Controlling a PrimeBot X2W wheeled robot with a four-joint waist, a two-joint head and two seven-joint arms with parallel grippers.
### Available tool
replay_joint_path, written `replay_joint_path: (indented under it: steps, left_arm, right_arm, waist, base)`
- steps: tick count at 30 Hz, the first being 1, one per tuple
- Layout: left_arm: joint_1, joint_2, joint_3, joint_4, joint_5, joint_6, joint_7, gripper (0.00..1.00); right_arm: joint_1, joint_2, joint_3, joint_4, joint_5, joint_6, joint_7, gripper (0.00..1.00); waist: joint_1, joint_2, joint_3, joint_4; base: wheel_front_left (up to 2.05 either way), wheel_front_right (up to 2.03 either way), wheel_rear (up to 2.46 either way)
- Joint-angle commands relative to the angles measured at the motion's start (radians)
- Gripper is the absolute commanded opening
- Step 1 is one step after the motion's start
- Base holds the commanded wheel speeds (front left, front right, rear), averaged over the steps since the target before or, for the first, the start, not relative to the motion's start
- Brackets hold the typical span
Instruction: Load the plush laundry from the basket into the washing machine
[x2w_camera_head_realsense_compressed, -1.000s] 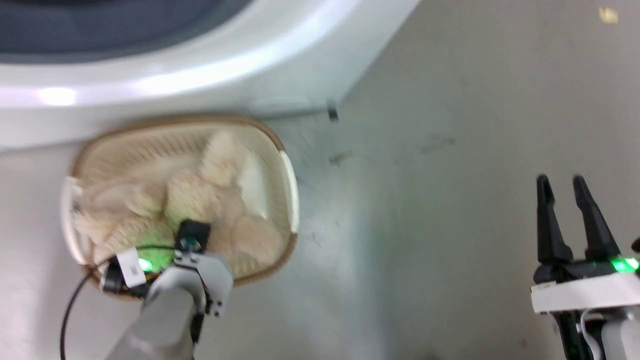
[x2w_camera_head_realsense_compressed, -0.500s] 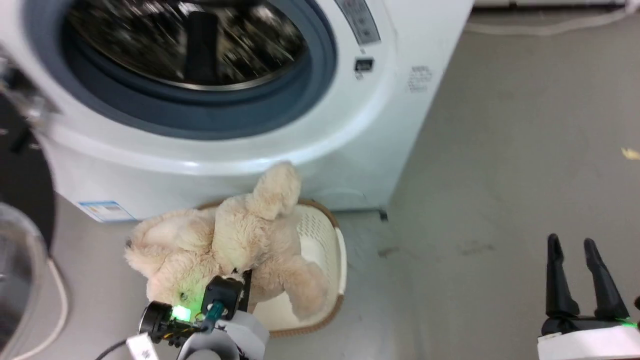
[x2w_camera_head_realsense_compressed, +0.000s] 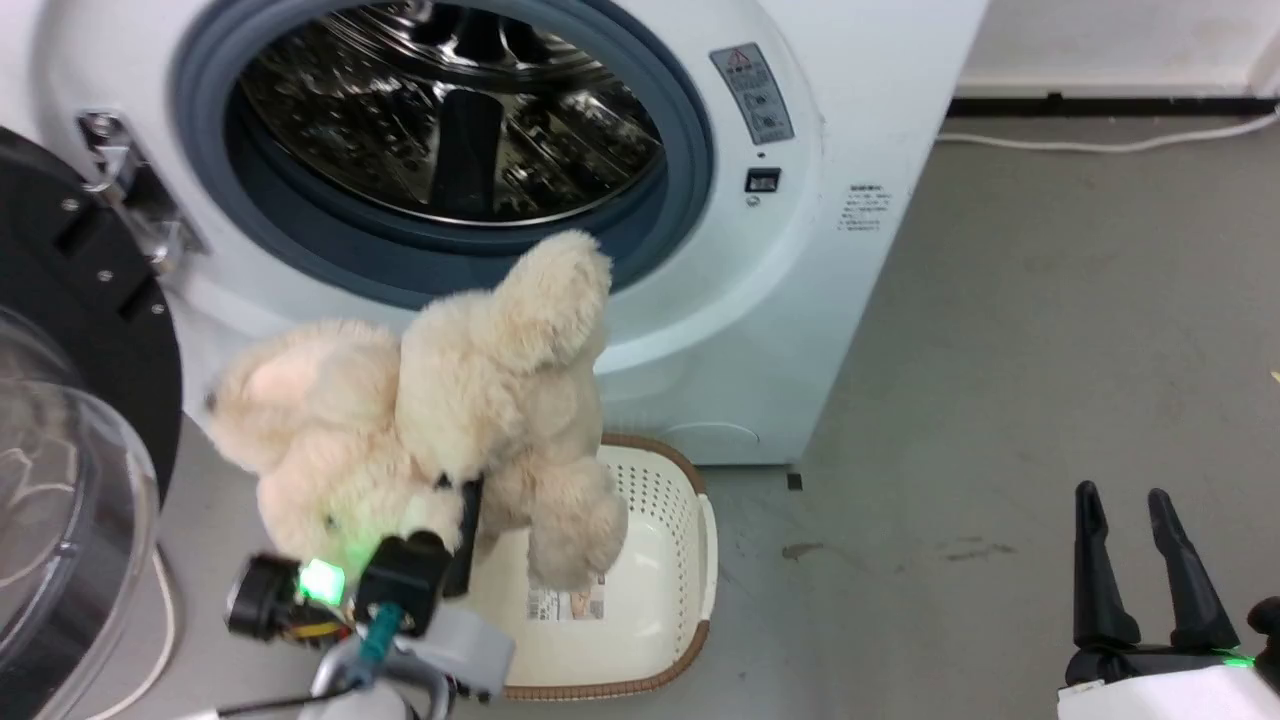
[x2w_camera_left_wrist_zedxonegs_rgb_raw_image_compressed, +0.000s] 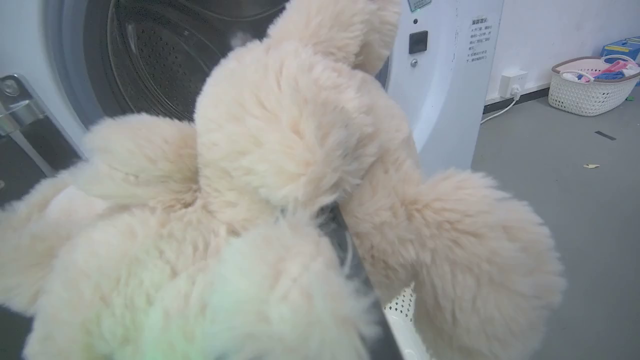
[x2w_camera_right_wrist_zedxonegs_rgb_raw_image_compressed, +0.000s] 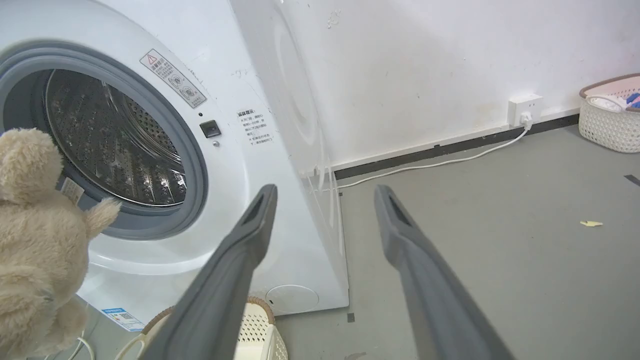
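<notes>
Beige plush laundry (x2w_camera_head_realsense_compressed: 470, 380) in left gripper (x2w_camera_head_realsense_compressed: 465, 500)

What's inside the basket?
In the basket: bare perforated walls and a label on its floor. The bear, held by the left hand, hangs over its left part, so that part is hidden.

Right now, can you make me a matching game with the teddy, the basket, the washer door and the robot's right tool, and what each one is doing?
Things:
1 teddy bear
2 basket
3 washer door
4 right tool

States:
A swung wide open
B standing on the floor
C fingers apart, gripping nothing
D up in the air

Pairs: 1-D, 2-B, 3-A, 4-C
</notes>
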Motion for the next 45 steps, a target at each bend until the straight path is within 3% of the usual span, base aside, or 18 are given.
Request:
replay_joint_path:
  steps: [1, 15, 22, 29, 37, 45]
  left_arm:
    - [-0.032, 0.009, 0.009, -0.009, 0.005, -0.004, -0.006, 0.0]
    - [-0.547, 0.083, 0.044, 0.074, 0.071, -0.066, 0.196, 0.0]
    - [-0.875, 0.117, 0.045, 0.274, 0.115, -0.111, 0.306, 0.0]
    - [-1.145, 0.131, 0.051, 0.478, 0.144, -0.117, 0.352, 0.0]
    - [-1.317, 0.131, 0.021, 0.635, 0.178, -0.121, 0.375, 0.0]
    - [-1.34, 0.133, 0.019, 0.735, 0.165, -0.108, 0.34, 0.0]
  right_arm:
    - [0.005, 0.004, 0.004, -0.006, -0.001, 0.001, -0.004, 1.0]
    - [-0.118, -0.033, 0.052, -0.014, 0.06, 0.001, -0.004, 1.0]
    - [-0.204, -0.056, 0.074, -0.057, 0.085, 0.001, -0.004, 1.0]
    - [-0.261, -0.075, 0.113, -0.104, 0.093, 0.001, -0.004, 1.0]
    - [-0.309, -0.067, 0.125, -0.125, 0.118, 0.001, -0.004, 1.0]
    - [-0.316, -0.056, 0.113, -0.131, 0.122, 0.001, -0.004, 1.0]
  waist:
    - [-0.0001, -0.0001, 0.017, -0.012]
    - [-0.0001, -0.0001, 0.267, -0.126]
    - [-0.0001, -0.0001, 0.414, -0.192]
    - [-0.0001, -0.0001, 0.537, -0.248]
    - [-0.0001, -0.0001, 0.624, -0.284]
    - [-0.0001, -0.0001, 0.629, -0.273]
  base:
    - [0.0, 0.0, 0.0]
    - [0.0, 0.0, 0.0]
    - [0.0, 0.0, 0.0]
    - [0.0, 0.0, 0.0]
    - [0.0, 0.0, 0.0]
    - [0.0, 0.0, 0.0]
